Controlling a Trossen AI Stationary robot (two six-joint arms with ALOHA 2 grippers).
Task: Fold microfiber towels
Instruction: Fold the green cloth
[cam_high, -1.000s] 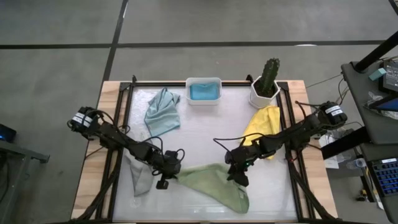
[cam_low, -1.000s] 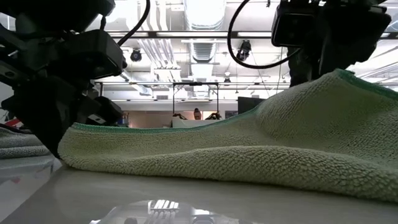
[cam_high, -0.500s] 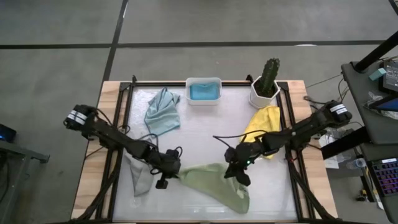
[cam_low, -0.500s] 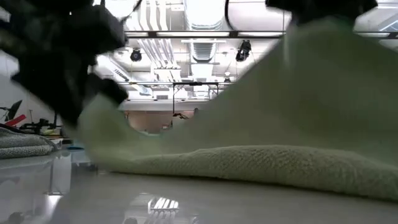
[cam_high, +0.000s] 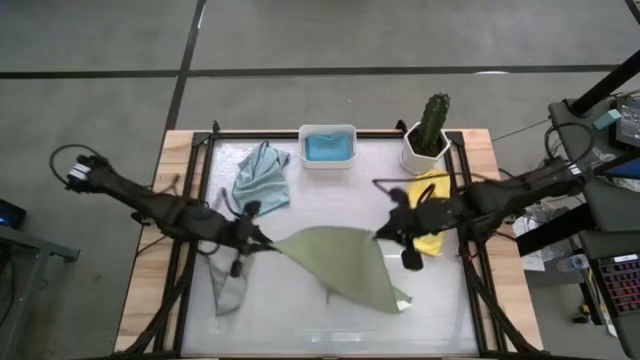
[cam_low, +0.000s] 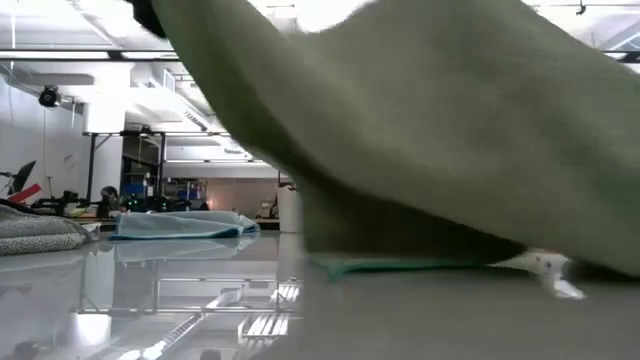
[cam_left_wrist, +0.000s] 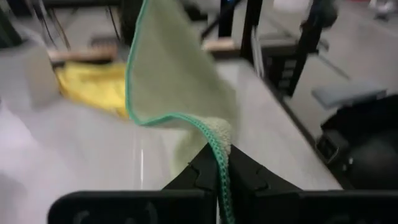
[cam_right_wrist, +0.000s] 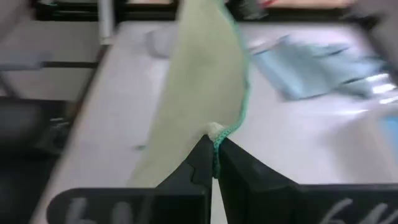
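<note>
A sage green towel (cam_high: 340, 265) hangs spread between my two grippers above the table's middle. My left gripper (cam_high: 266, 243) is shut on its left top corner and my right gripper (cam_high: 384, 233) on its right top corner. The towel's lower corner (cam_high: 398, 302) rests on the table near the front. A pale blue-grey towel (cam_high: 262, 180) lies crumpled at the far left. A grey towel (cam_high: 228, 286) lies at the near left. Beneath my right arm lies a yellow towel (cam_high: 428, 192). The white tub (cam_high: 328, 132) holds a bright blue towel (cam_high: 327, 148). My left gripper pinches the green towel's corner by its darker green hem (cam_left_wrist: 219, 144) between the two fingers (cam_left_wrist: 198, 175). The fingers come nearly level from the table's left. The cloth hangs below the hold. My right gripper pinches the opposite corner at its hem (cam_right_wrist: 217, 135) between the two fingers (cam_right_wrist: 200, 163), slanting down from the table's right. The top edge (cam_high: 325, 232) bends in a slack curve between the two holds, and the cloth hangs down from it.
A potted cactus in a white pot (cam_high: 428, 135) stands at the far right, next to the yellow towel. A black frame rail (cam_high: 205, 190) runs along the table's sides. Bare table shows at the near middle (cam_high: 300, 320).
Both grippers have risen and drawn toward the table's far edge with the green towel's two corners. The towel, which lay low across the table, is now lifted and spread into a hanging sheet. Only its near lower corner stays on the table.
</note>
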